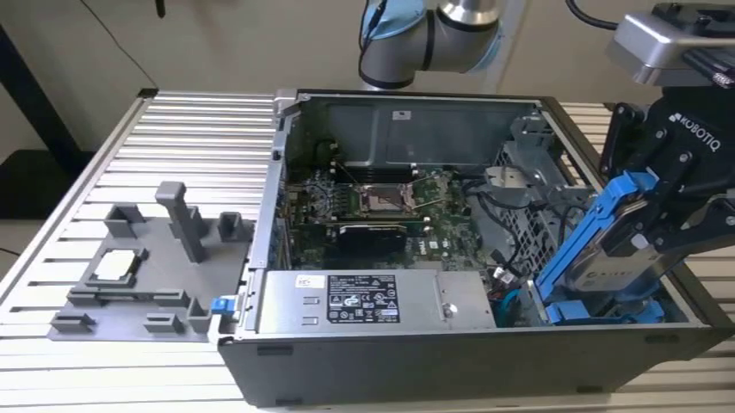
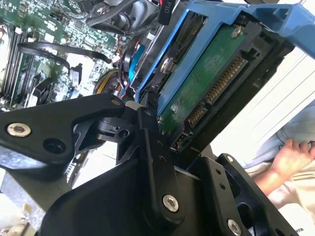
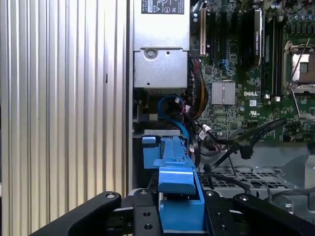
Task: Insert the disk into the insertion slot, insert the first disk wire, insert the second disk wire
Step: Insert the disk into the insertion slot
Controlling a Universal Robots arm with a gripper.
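The disk (image 1: 600,251), silver-grey metal in a bright blue carrier, is tilted steeply at the computer case's front corner, on the exterior view's right. My gripper (image 1: 641,225) is shut on its upper half. The disk's lower end sits in the insertion slot (image 1: 603,311), a bay with blue rails. In the second wrist view the disk's green circuit board (image 2: 206,78) and connector pins face the camera, with a black finger (image 2: 147,142) pressed against the carrier edge. The first wrist view looks along the blue carrier (image 3: 176,183) toward the slot (image 3: 150,143). A blue cable (image 3: 172,104) loops just beyond the slot.
A grey power-supply box (image 1: 367,301) lies along the case front beside the slot. The motherboard (image 1: 367,202) and a perforated metal cage (image 1: 522,225) fill the case. A grey fixture (image 1: 150,258) stands on the slatted table. A person's hand (image 2: 290,158) rests outside the case.
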